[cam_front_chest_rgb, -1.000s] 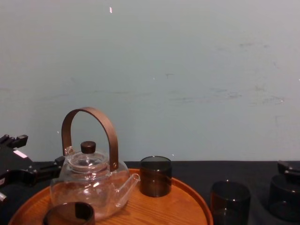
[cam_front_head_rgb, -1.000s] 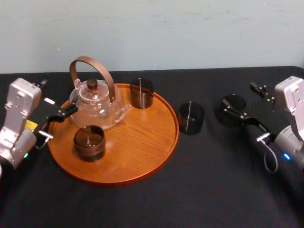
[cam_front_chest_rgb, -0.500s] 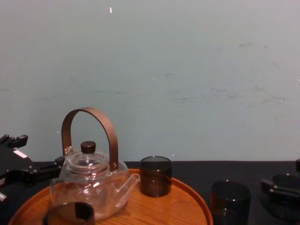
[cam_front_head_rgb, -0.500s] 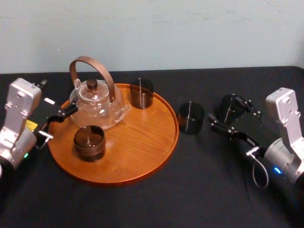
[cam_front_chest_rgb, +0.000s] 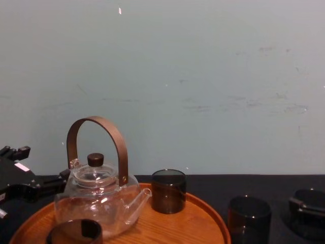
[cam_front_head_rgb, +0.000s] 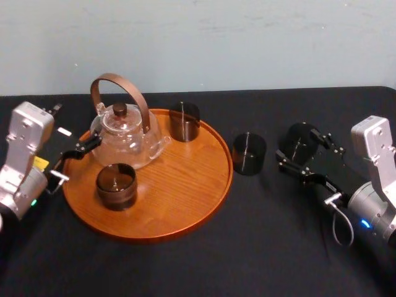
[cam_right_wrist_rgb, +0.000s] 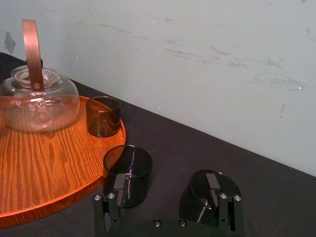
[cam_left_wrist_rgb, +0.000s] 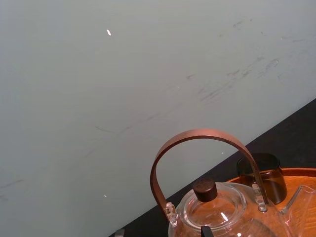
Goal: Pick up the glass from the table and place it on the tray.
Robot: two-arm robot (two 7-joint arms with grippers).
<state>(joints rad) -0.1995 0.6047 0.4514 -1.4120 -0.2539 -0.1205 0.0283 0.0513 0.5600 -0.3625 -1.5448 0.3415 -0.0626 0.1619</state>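
Two dark glasses stand on the black table (cam_front_head_rgb: 204,260), right of the round wooden tray (cam_front_head_rgb: 185,204): one (cam_front_head_rgb: 249,153) close to the tray's rim, the other (cam_front_head_rgb: 301,141) farther right. My right gripper (cam_front_head_rgb: 298,148) is open, low over the table on the near side of the farther glass. In the right wrist view its fingertips (cam_right_wrist_rgb: 119,182) stand wide apart. One fingertip overlaps the nearer glass (cam_right_wrist_rgb: 127,170) and the other overlaps the farther glass (cam_right_wrist_rgb: 212,190). Nothing is held. My left gripper (cam_front_head_rgb: 73,161) rests open at the tray's left edge, beside the teapot.
On the tray stand a glass teapot (cam_front_head_rgb: 124,133) with a brown hoop handle and two more dark glasses, one at the back (cam_front_head_rgb: 184,120) and one at the front left (cam_front_head_rgb: 116,184). The tray's front right is bare wood. A pale wall rises behind the table.
My right gripper has swung from farther back and right toward the near side of the right-hand glass, still open. The left arm and all the glasses have stayed put.
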